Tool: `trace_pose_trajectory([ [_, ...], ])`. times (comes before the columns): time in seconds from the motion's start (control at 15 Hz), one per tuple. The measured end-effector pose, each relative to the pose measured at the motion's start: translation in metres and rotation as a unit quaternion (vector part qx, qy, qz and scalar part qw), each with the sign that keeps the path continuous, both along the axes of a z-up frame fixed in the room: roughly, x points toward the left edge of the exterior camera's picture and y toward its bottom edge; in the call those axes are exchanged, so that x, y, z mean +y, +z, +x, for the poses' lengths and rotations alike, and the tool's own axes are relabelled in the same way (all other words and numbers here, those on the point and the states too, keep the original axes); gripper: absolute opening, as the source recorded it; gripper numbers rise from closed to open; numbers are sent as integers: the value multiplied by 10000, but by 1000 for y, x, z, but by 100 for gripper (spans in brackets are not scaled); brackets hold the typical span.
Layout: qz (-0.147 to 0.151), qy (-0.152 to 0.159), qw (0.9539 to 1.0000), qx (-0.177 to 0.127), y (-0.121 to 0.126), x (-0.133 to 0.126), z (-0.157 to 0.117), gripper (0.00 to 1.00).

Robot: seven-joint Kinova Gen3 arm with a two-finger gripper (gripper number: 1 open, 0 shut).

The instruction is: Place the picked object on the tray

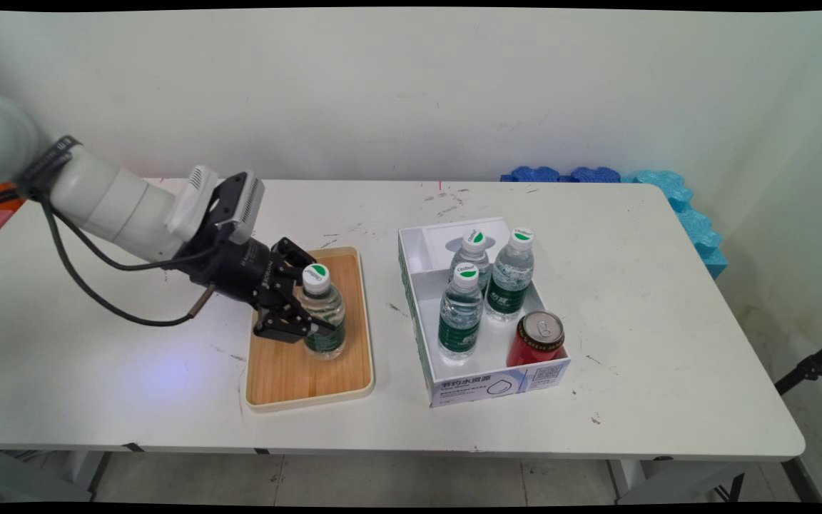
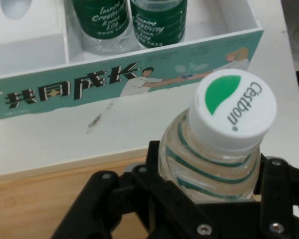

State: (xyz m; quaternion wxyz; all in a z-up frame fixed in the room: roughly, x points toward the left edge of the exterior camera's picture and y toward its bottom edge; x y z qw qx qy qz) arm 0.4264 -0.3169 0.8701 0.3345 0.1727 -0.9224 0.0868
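A clear water bottle (image 1: pixel 323 308) with a white and green cap stands upright on a wooden tray (image 1: pixel 290 378) left of the table's middle. My gripper (image 1: pixel 315 325) comes in from the left and is shut on the bottle's body, one finger on each side. In the hand view the bottle (image 2: pixel 229 119) fills the space between the black fingers (image 2: pixel 154 159) of the gripper (image 2: pixel 212 174), its cap tilted toward the upper right, with the tray (image 2: pixel 30 209) below.
To the right of the tray is a white and teal cardboard box (image 1: pixel 489 385) holding three water bottles (image 1: pixel 461 310) and a red can (image 1: pixel 539 339). Its printed side (image 2: pixel 114 84) faces the hand. Blue foam pieces (image 1: pixel 675 193) sit at the table's far right corner.
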Motion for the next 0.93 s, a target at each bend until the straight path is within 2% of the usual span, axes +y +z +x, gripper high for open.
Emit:
trace_pose_trajectory([
  [0.67,1,137,9998,112,-24,-6,-7,0],
  [0.73,3,145,9998,112,-25,-6,-7,100],
  [0.93,13,152,9998,111,-28,-5,-6,100],
])
